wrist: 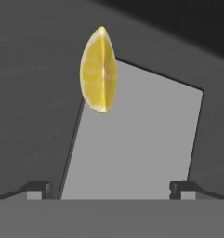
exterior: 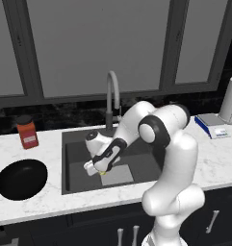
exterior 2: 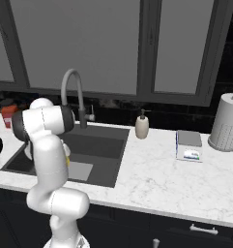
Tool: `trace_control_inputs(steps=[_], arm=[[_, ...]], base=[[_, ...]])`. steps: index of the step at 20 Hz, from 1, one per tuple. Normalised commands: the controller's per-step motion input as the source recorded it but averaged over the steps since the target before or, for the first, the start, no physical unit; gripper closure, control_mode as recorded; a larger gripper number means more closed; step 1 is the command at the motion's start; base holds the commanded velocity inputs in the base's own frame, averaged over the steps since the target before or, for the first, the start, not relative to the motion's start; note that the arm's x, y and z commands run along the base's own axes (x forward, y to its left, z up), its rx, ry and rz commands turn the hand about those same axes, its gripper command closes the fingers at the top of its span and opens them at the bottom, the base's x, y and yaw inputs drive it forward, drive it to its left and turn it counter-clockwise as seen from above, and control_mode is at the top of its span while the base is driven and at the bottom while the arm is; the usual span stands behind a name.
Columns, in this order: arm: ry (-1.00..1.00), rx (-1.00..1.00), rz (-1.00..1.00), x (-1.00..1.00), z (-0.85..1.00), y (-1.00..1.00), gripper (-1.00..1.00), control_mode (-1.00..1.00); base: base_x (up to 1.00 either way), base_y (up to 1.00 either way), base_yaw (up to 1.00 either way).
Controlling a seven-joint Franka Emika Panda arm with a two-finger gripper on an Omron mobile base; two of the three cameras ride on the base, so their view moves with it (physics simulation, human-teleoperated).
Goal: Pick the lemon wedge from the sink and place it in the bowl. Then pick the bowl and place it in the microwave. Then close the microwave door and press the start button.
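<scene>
The two small dark fingertips point(wrist: 39, 189) stand spread wide with nothing between them, low at the edge of the hand view. The two-finger gripper point(wrist: 111, 188) they belong to hangs inside the large dark grey rectangular sink point(exterior: 74, 166), above a pale grey square mat point(wrist: 132, 144) on its floor.

Ahead of the fingers lies the small bright yellow crescent lemon wedge point(wrist: 98, 69) — at the mat's far corner, partly over the mat and partly over the dark basin floor, well apart from the tips.

The wedge is likely light, soft in the flesh, firmer at the rind, and probably slick. A grip across its narrow width near the middle, gently closed, seems safest; its pointed ends would likely squirt out.

Outward on the white marble counter sits the round, shallow black bowl point(exterior: 21, 179) — just beside the sink.
</scene>
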Motion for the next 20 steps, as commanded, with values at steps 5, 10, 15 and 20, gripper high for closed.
trace_control_inputs(steps=[5,10,15,20], arm=[[0.0,0.0,0.0,0.38,-0.1,0.0,-1.0,-1.0],[0.0,0.0,0.0,0.35,-0.13,0.0,-1.0,-1.0],[0.0,0.0,0.0,0.18,-0.34,0.0,-1.0,-1.0],[0.0,0.0,0.0,0.3,-0.32,0.0,-1.0,-1.0]], base=[[0.0,0.0,0.0],[0.0,0.0,0.0],[0.0,0.0,0.0],[0.0,0.0,0.0]])
